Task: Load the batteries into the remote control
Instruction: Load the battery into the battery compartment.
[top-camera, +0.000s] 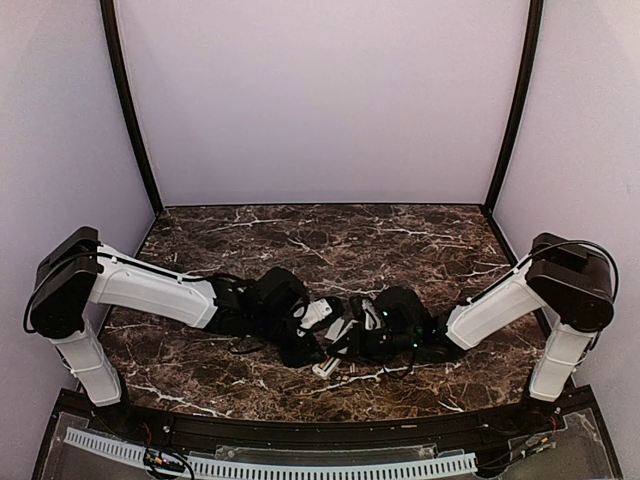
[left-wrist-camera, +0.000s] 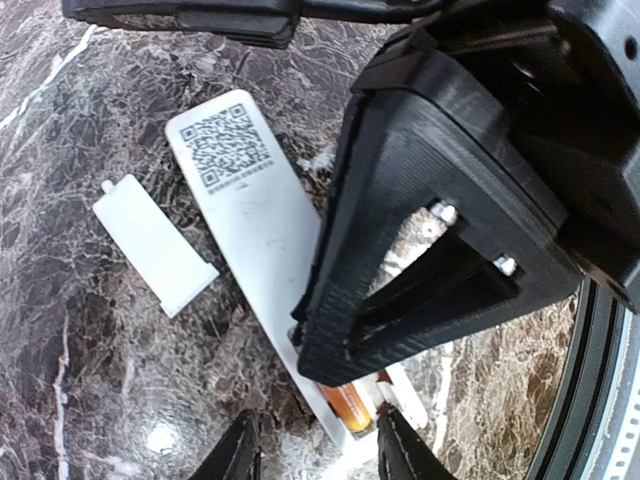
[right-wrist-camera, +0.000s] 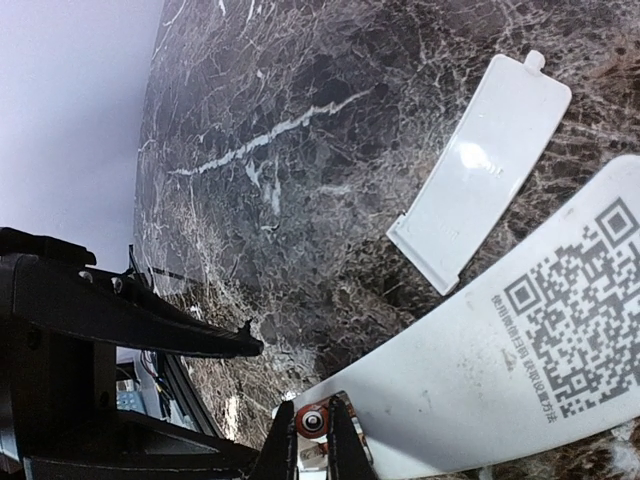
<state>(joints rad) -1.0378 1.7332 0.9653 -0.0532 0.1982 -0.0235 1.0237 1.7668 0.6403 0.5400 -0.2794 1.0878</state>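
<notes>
On the marbled table, near the front middle between the two arms, the remote control lies label side up, a slim stiff plastic bar that looks light and likely to skate on the polished stone, so it wants steadying by its long edges. Just beside it lies the loose cover piece, thin and flat. At the remote's open end an orange battery sits in the bay; it is tiny, smooth and round, apt to roll, best pinched across its middle. The right gripper is clamped on this battery's end. The left gripper hangs parted, holding nothing.
</notes>
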